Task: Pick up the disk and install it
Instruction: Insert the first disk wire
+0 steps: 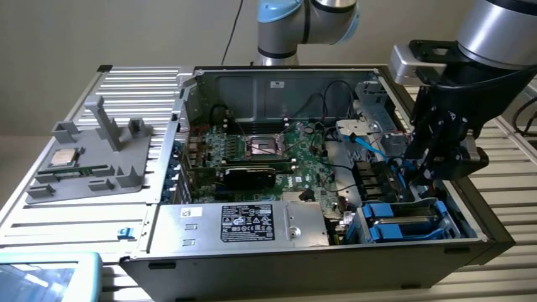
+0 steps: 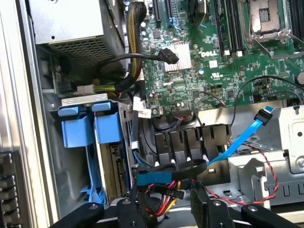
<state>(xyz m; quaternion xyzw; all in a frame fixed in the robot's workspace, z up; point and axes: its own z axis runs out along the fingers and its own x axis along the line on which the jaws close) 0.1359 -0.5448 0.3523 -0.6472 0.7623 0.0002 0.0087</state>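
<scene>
The disk point(image 1: 404, 221) appears as a grey slab in blue carrier frames, standing in the drive bay at the case's front corner on the exterior view's right. In the wrist view the blue carriers point(image 2: 90, 128) sit upright in that bay, with a dark drive edge point(image 2: 115, 164) beside them. My gripper point(image 1: 424, 176) hangs just above the case's right side, over the cables behind the bay. Its black fingers point(image 2: 206, 209) stand apart, and the gripper point(image 2: 168, 211) is open with only loose cables and a blue connector point(image 2: 159, 176) below it. It holds nothing.
The open case holds a green motherboard point(image 1: 268, 157) and a silver power supply box point(image 1: 251, 223) at the front. A blue flat cable point(image 2: 242, 140) crosses a metal cage point(image 2: 289, 137). A grey fixture point(image 1: 92, 157) with a small square chip point(image 1: 65, 157) lies on the exterior view's left.
</scene>
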